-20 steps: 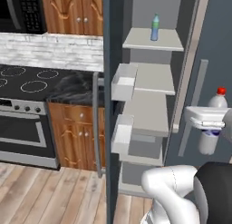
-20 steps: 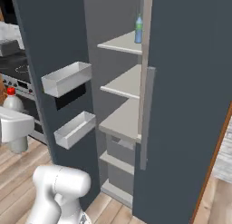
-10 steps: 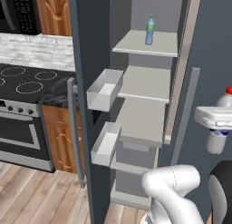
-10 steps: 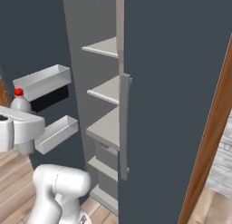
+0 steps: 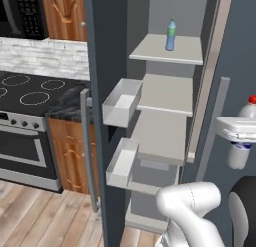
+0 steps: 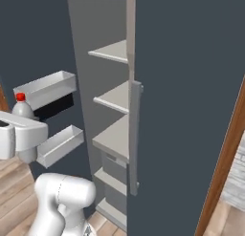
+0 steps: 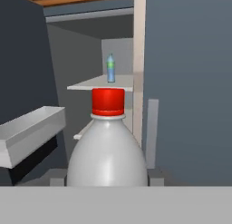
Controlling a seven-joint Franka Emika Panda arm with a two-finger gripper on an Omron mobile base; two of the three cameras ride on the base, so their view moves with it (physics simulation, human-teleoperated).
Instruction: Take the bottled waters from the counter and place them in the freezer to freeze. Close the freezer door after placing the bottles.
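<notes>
A red-capped whitish bottle (image 5: 242, 139) stands upright in my gripper (image 5: 239, 141), which is shut on its body, out in front of the closed dark panel to the right of the freezer opening. The same bottle (image 6: 22, 109) shows at the left of the right base view, and up close in the hand view (image 7: 108, 150) with my gripper (image 7: 108, 178) around it. A blue bottle (image 5: 171, 35) stands on the freezer's upper shelf (image 5: 186, 53); I see it beyond the red cap too (image 7: 110, 69). The freezer door (image 5: 102, 66) hangs open to the left. A strip of black counter (image 5: 67, 107) lies beside it.
Two white bins (image 5: 122, 101) (image 5: 121, 164) jut from the open door's inner side. A closed dark door with a grey vertical handle (image 6: 136, 134) borders the opening on the right. A black stovetop (image 5: 27, 88) and oven (image 5: 22, 146) sit left, over wooden floor (image 5: 45, 216).
The whole picture has shifted, so the base has moved; the freezer opening now sits further right in the left base view. The red-capped bottle stays in the gripper.
</notes>
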